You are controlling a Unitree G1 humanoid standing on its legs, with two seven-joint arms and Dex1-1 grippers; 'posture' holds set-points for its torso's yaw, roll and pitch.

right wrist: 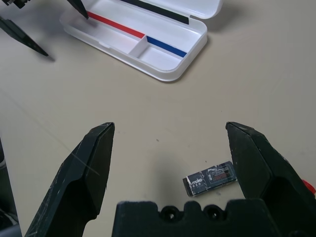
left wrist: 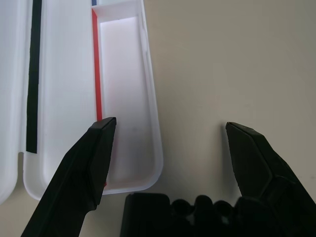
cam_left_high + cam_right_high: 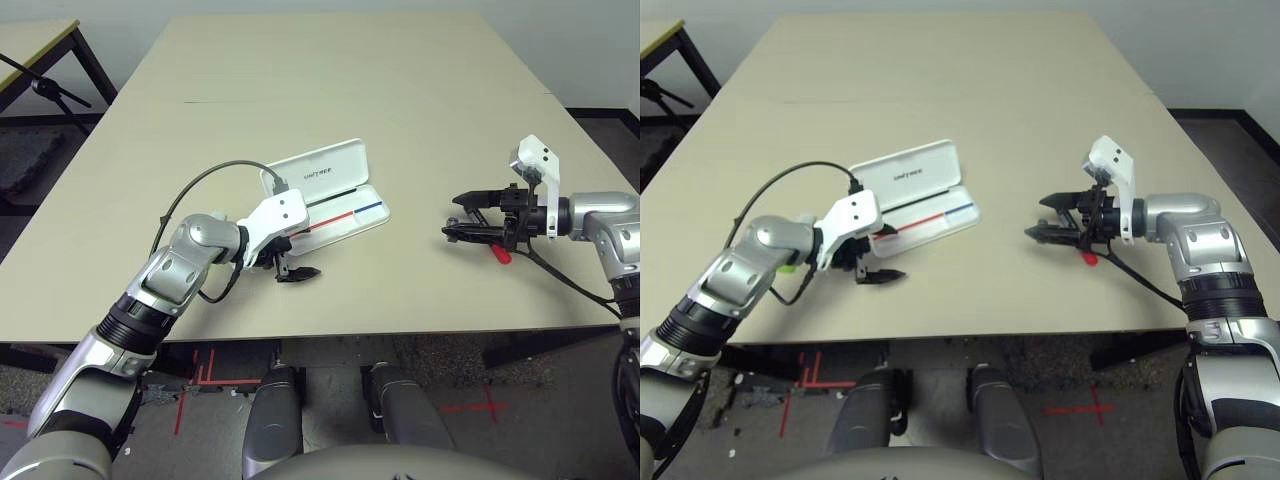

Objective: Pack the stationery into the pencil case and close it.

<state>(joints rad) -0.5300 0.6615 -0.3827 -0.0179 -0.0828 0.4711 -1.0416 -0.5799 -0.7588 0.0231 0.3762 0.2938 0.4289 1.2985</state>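
The pencil case [image 3: 325,195] lies open near the middle of the beige table [image 3: 330,80], lid flung back away from the robot, tray toward it. Small dark lettering on the inside of the lid reads "UNITREE", though from the head views it is small enough that I take it more from its shape than from clean letters. A line runs along the inside of the tray, red on one stretch, blue on the other, with a divider wall where the colours change, and a black strip runs along the tray's back edge, by the hinge.

The left gripper [image 3: 297,272] hangs at the near end of the case on the red side, fingers spread wide and holding nothing; in its wrist view one black finger [image 2: 86,168] overlaps the tray's rounded corner while the other stands over bare table.

Over on the right, well apart from the case, the right gripper [image 1: 170,143] is released too, jaws wide, empty. Just under it lies a small dark piece [image 1: 210,178] with a white printed label; the print is too fine to read. A bit of red, the marker [image 3: 502,256], peeks out beneath that gripper.
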